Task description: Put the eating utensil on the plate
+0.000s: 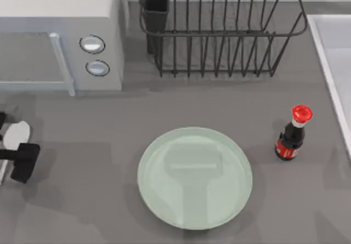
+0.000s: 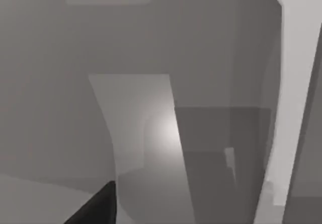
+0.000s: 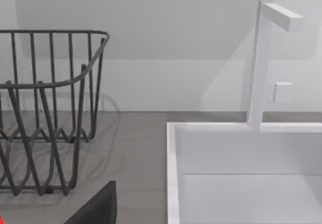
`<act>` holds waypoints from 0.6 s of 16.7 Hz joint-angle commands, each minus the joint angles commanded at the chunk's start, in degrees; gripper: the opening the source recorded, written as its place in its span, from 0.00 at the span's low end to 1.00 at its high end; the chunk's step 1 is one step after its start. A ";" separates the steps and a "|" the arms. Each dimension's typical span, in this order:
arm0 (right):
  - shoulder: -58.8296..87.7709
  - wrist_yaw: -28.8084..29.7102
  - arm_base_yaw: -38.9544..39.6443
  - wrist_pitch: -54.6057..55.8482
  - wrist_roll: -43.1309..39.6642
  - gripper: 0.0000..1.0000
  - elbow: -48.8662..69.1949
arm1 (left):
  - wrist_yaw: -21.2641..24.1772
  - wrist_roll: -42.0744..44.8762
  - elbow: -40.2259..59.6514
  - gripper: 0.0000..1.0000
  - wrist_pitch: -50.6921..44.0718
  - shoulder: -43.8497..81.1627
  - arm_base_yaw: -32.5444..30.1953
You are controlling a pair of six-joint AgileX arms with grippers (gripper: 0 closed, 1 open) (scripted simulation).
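The white spoon (image 1: 16,134) lies at the table's far left edge, its oval bowl showing and its handle running under a dark finger. My left gripper (image 1: 11,142) stands open around it, one finger (image 1: 23,162) in front of the bowl and the other at the edge behind it. The pale mint-green plate (image 1: 194,178) sits at the table's front middle, well to the right of the spoon, with nothing on it. In the left wrist view a dark fingertip (image 2: 98,209) shows against grey surfaces. My right arm is parked, with one fingertip (image 3: 98,206) of its open gripper in the right wrist view.
A grey microwave (image 1: 60,30) stands at the back left, just behind the left gripper. A dark wire dish rack (image 1: 219,30) fills the back middle. A red-capped dark bottle (image 1: 292,140) stands right of the plate. A white sink (image 1: 337,63) runs along the right edge.
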 joint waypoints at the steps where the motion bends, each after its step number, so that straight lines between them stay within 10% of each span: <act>1: 0.00 0.00 0.00 0.00 0.00 1.00 0.00 | 0.00 0.06 -1.19 1.00 2.15 1.13 0.05; 7: 0.00 0.00 0.00 0.00 0.00 1.00 0.00 | 0.01 0.16 -2.87 1.00 4.99 2.73 0.12; 10: 0.00 0.00 0.00 0.00 0.00 1.00 0.00 | 0.01 0.16 -2.87 0.77 4.99 2.73 0.12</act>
